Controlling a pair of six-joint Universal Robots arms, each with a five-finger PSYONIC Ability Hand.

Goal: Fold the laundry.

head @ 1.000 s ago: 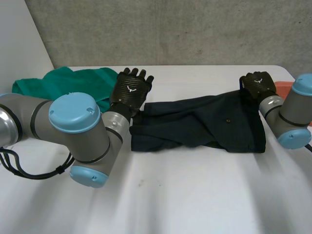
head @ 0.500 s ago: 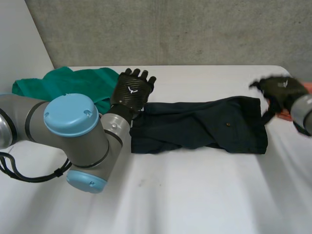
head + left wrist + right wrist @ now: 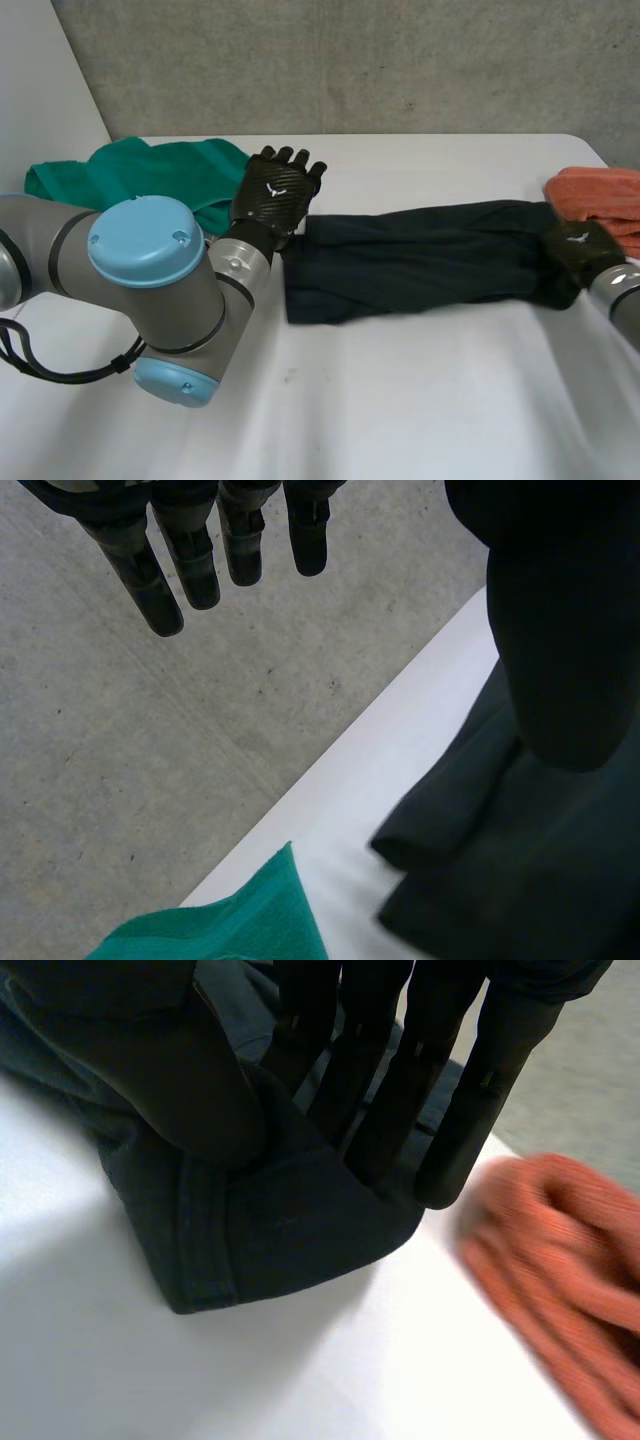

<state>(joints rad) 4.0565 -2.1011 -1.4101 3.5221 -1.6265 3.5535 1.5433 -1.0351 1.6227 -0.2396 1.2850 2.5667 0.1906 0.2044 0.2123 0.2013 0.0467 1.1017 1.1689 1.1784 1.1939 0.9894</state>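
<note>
A dark navy garment [image 3: 420, 262] lies stretched out in a long band across the middle of the white table. My left hand [image 3: 275, 195] rests at its left end, open, with straight fingers [image 3: 190, 560] reaching past the cloth toward the table's far edge. The thumb hangs over the dark garment [image 3: 520, 880]. My right hand [image 3: 578, 250] is at the garment's right end. There its fingers [image 3: 400, 1060] and thumb pinch a bunched fold of the dark garment [image 3: 270, 1230] between them.
A green cloth [image 3: 150, 170] lies crumpled at the back left, just beyond my left hand, and its corner [image 3: 240, 925] shows beside the garment. An orange towel [image 3: 600, 195] sits at the back right, close past my right fingertips [image 3: 560, 1250]. A grey wall stands behind the table.
My right hand swung away from the garment's far right corner, came down on its right end and closed on it. The garment now lies longer and narrower. The left hand shifted slightly right.
</note>
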